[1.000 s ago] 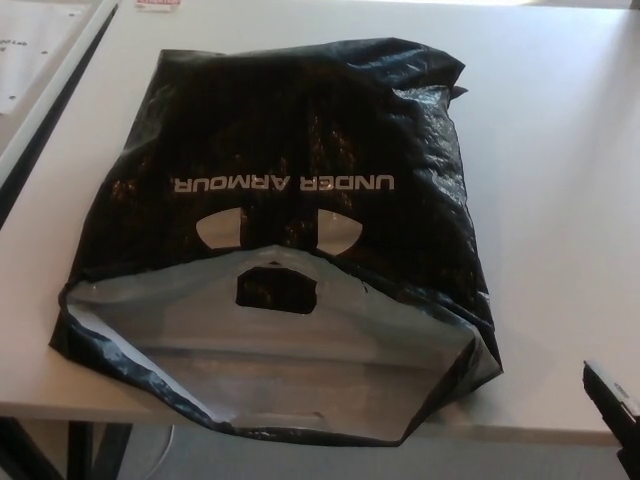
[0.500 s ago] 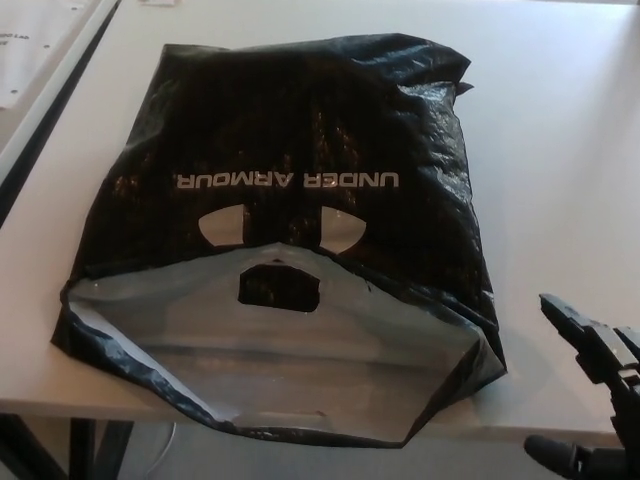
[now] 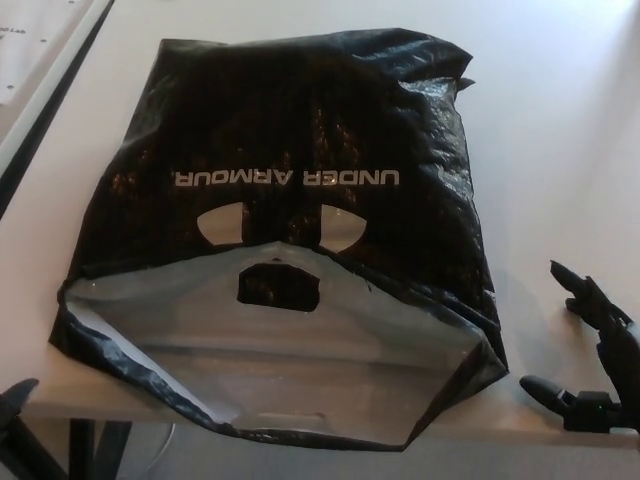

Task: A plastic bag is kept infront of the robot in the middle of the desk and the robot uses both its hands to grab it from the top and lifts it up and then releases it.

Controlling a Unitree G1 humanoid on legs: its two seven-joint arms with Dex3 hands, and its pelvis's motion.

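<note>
Our right hand [image 3: 590, 360] hangs spread and empty; the light, limp, slippery bag [image 3: 290, 230] needs gripping at its near rim, just left.

Black plastic bag [image 3: 300, 150] lies flat mid-desk — grey-lined mouth gaping nearest.

black plastic bag [image 3: 290, 190] lies flat on the white desk [image 3: 560, 130], open mouth toward the robot, silver lining showing, white "under armour" print upside down. right hand [image 3: 590, 360] at lower right, fingers spread, just beside bag, not touching. left hand [image 3: 15, 400] only a tip at lower left corner.
</note>
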